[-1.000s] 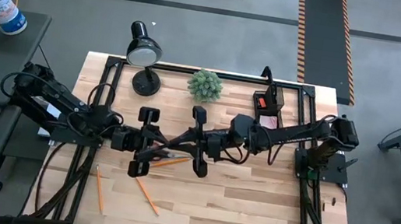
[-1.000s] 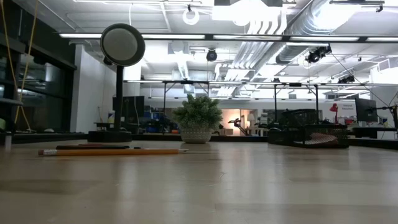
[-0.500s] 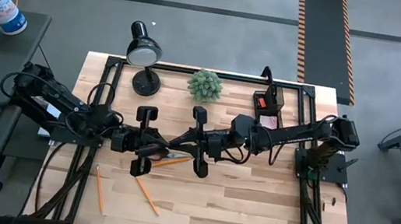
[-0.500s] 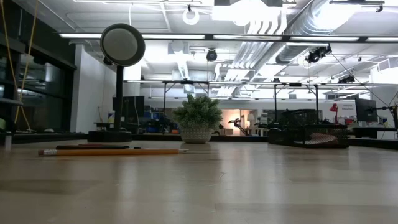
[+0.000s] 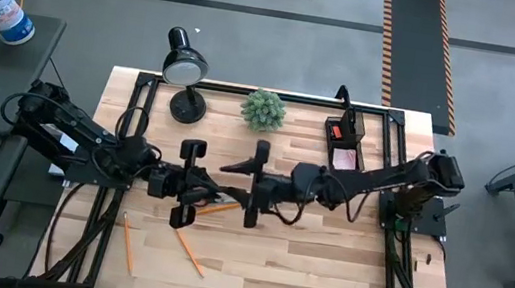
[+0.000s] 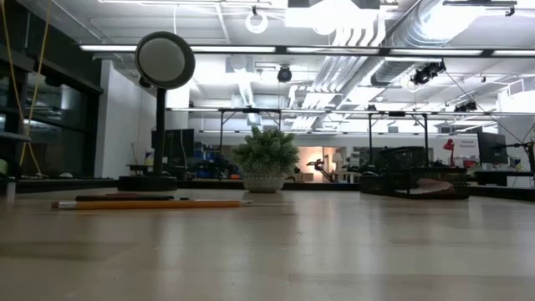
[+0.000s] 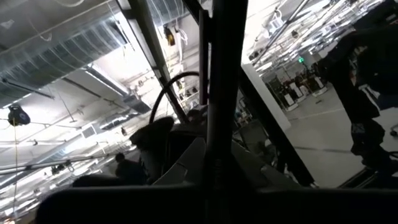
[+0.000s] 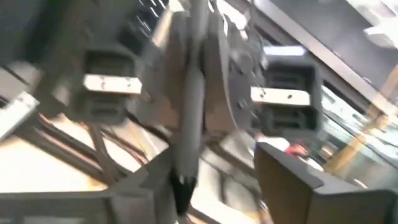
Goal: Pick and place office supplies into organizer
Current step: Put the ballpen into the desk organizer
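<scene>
Meeting mid-table: left claw [image 5: 202, 195] clenched on black pen [image 5: 218, 191], right claw [image 5: 243, 189] state unclear

You had three orange pencils [image 5: 189, 252] loose on the table, two lying at seven o'clock and one [image 5: 219, 206] near centre beneath the arms. The black mesh organizer [image 5: 343, 140] stood at two o'clock, something red and pink inside.
</scene>
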